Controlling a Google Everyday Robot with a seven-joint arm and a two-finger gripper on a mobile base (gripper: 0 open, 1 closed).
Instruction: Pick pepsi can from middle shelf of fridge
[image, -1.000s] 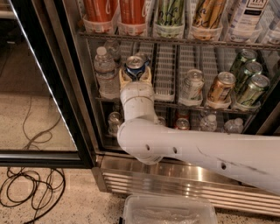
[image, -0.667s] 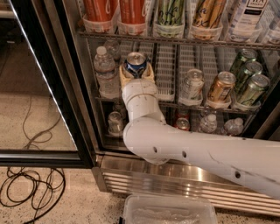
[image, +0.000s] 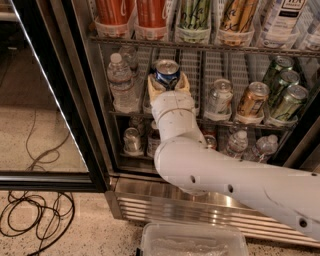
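Note:
The pepsi can (image: 166, 73), blue with a silver top, is held just above the left of the middle shelf (image: 222, 121) of the fridge (image: 75, 107). My gripper (image: 168, 80) reaches in from below on the white arm. Its tan fingers (image: 152, 86) sit on both sides of the can and are shut on it. The can's lower part is hidden behind the wrist.
A water bottle (image: 120, 80) stands just left of the can. A silver can (image: 220, 97), a copper-gold can (image: 252, 100) and green cans (image: 286, 95) stand to the right. Tall cans (image: 150, 12) fill the rack above. A clear bin (image: 195, 242) and cables (image: 30, 215) lie on the floor.
The gripper and the pepsi can have shifted together a little to the right, while the water bottle stays in place.

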